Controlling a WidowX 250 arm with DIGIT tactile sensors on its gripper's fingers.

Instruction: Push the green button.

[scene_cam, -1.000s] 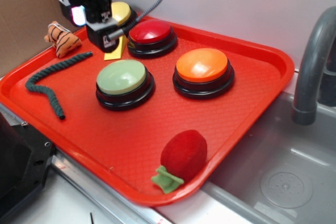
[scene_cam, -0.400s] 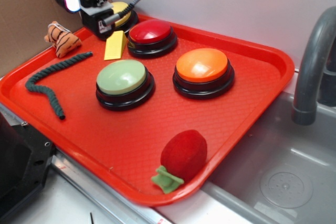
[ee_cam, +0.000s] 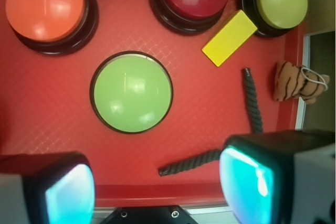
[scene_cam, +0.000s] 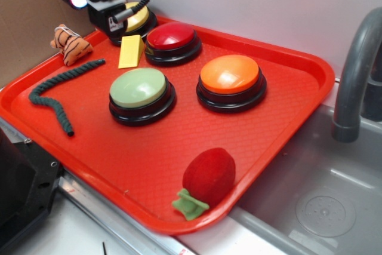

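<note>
The green button [scene_cam: 138, 88] sits untouched near the middle of the red tray [scene_cam: 280, 123], toward its left half, while the claw [ee_cam: 155, 187] hangs released and empty high above the tray's left side by the green button.

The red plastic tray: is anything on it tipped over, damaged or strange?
Nothing stands out. On the red plastic tray, the pale green domed button sits flat and whole; the yellow wedge block lies apart from it.
</note>
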